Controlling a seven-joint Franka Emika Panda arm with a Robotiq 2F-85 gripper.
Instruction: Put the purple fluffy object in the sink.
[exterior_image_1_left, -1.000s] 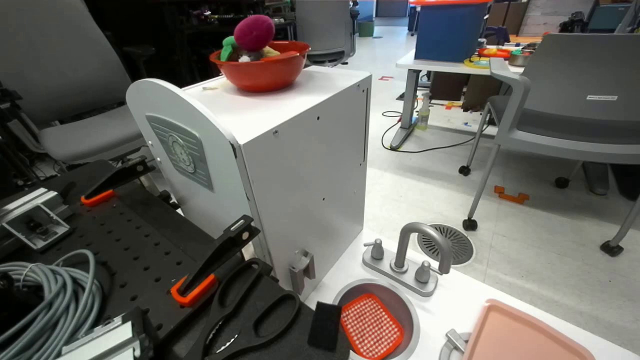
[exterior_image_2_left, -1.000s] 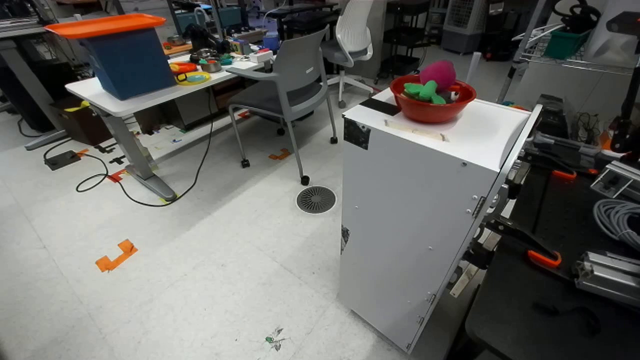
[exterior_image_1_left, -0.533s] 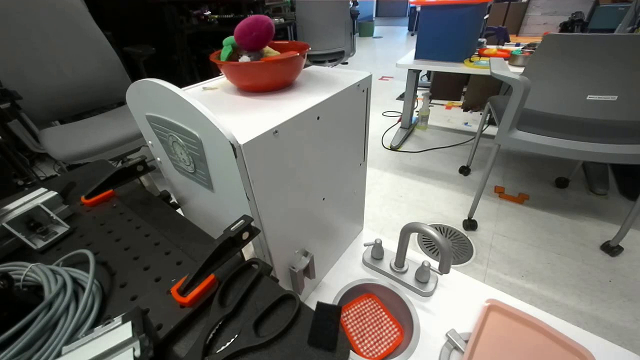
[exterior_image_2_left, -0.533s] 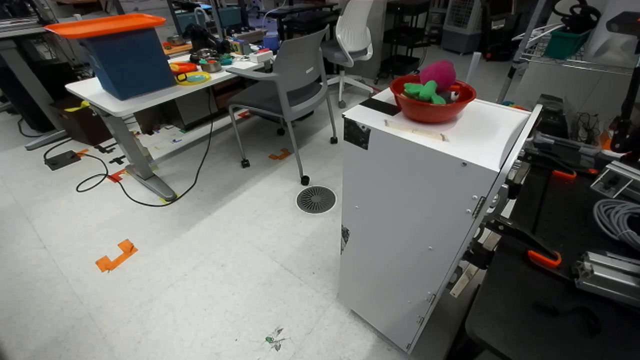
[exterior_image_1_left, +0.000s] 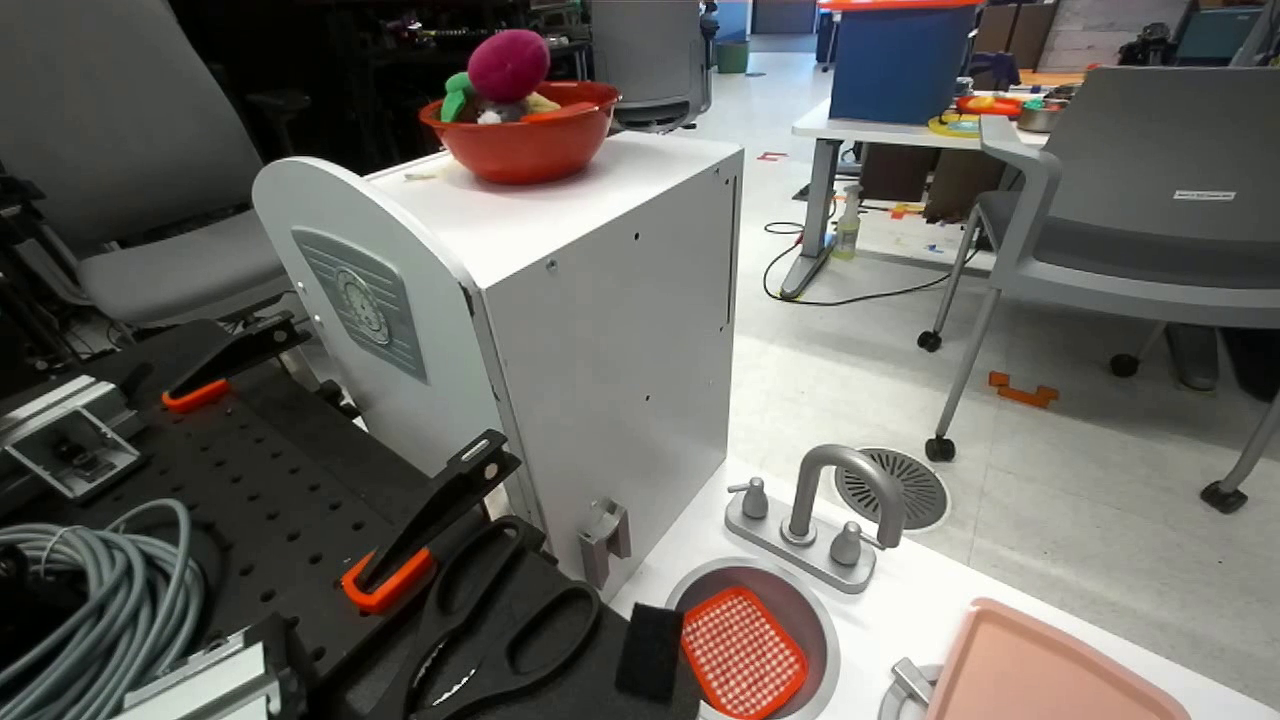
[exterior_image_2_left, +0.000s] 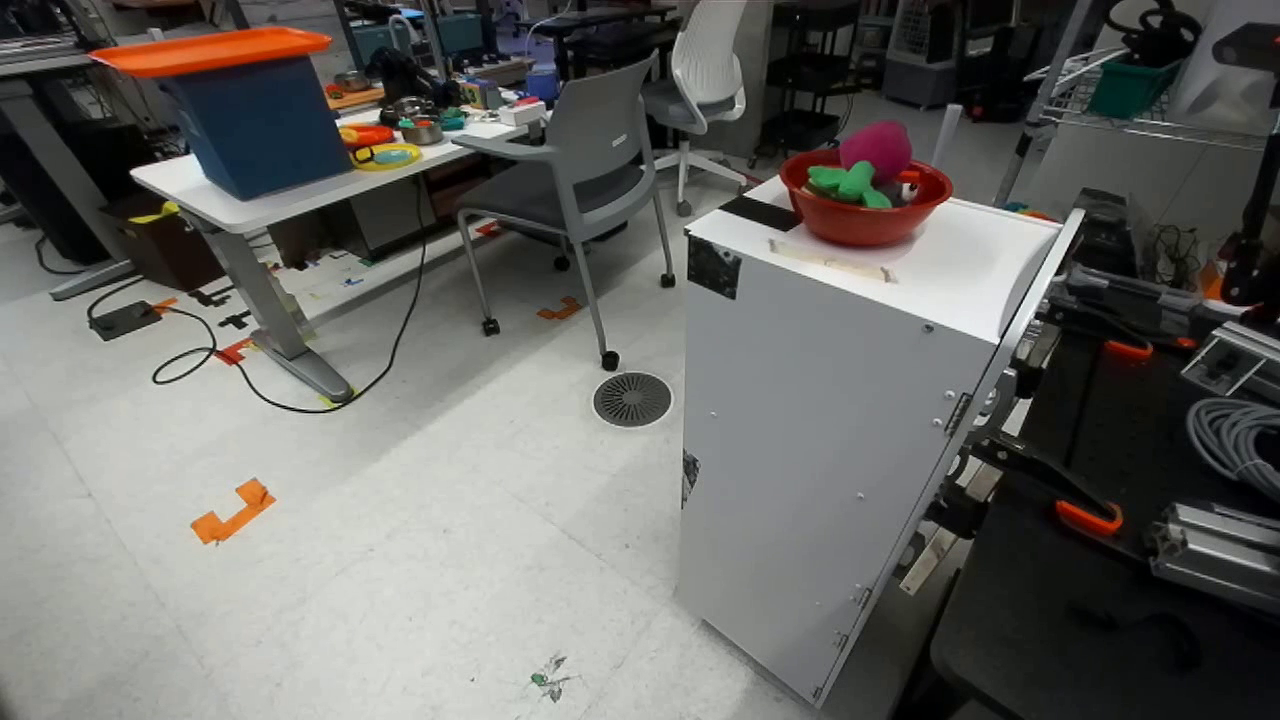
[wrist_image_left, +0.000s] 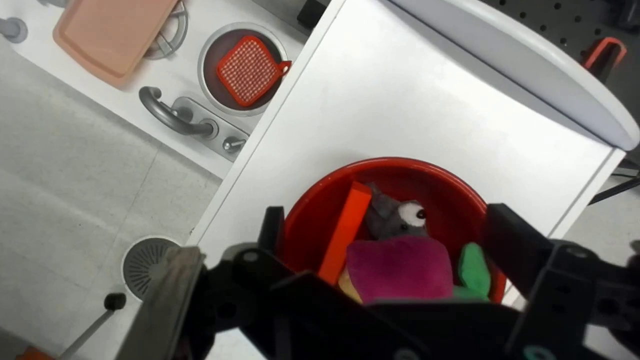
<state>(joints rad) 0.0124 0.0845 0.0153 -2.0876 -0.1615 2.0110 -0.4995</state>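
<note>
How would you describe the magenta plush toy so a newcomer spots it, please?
Find the white cabinet, then the red bowl on top. Inside, the rounded plush toy rises highest, its magenta unlike the neighbouring orange block and grey plush animal.

The purple plush (exterior_image_1_left: 509, 66), seemingly egg-shaped, sits in a red bowl (exterior_image_1_left: 540, 150); the round grey sink (exterior_image_1_left: 808, 625) lies lower.

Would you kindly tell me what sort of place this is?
Probably a robotics lab or workshop, judging by the black two-fingered gripper in the wrist view and the black tabletop with rows of holes; the round grey sink with its arched silver faucet looks like a play-kitchen piece.
</note>
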